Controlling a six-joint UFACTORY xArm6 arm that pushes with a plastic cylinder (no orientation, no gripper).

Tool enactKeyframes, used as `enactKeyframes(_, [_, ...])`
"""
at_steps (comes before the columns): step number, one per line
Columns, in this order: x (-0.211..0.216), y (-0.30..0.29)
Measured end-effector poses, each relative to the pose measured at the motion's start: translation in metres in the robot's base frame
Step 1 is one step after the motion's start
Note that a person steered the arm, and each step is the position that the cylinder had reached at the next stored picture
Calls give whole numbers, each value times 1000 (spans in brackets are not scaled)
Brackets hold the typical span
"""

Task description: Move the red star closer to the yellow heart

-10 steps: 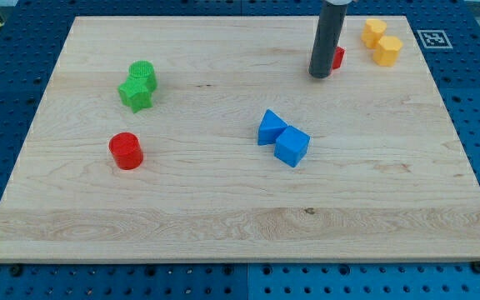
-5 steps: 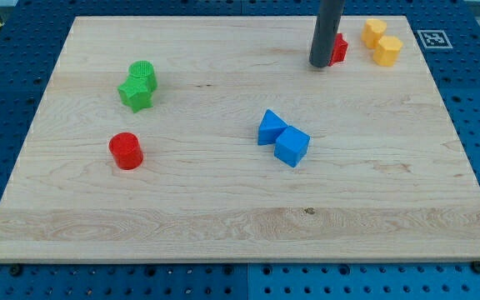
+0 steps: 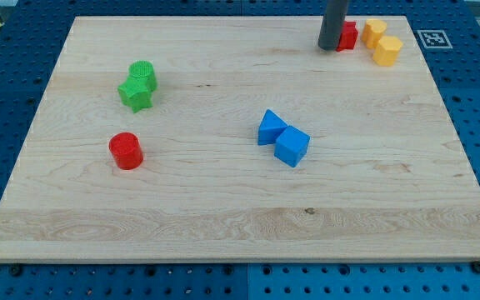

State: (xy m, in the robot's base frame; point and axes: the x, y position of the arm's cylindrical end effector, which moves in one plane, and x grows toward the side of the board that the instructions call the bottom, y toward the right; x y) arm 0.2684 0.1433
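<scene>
The red star (image 3: 348, 35) lies near the view's top right, partly hidden behind my rod. My tip (image 3: 329, 47) rests on the board touching the star's left side. Just right of the star are two yellow blocks: one (image 3: 374, 32) at the top, close to the star, and one (image 3: 387, 50) a little lower and further right. The upper of them is the heart.
A green round block (image 3: 142, 73) and a green star (image 3: 136, 94) sit together at the left. A red cylinder (image 3: 126, 151) lies below them. Two blue blocks (image 3: 270, 127) (image 3: 292, 146) touch near the middle. The wooden board (image 3: 223, 225) ends close behind the yellow blocks.
My tip has moved up and to the right, pushing the red star up and right until it sits close beside the upper yellow block.
</scene>
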Motion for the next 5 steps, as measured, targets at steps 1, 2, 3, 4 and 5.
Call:
enactKeyframes(1, [-5,0])
enactKeyframes(2, [-14,0])
enactKeyframes(3, [-14,0])
enactKeyframes(4, [12,-19])
enactKeyframes(5, [25,-30])
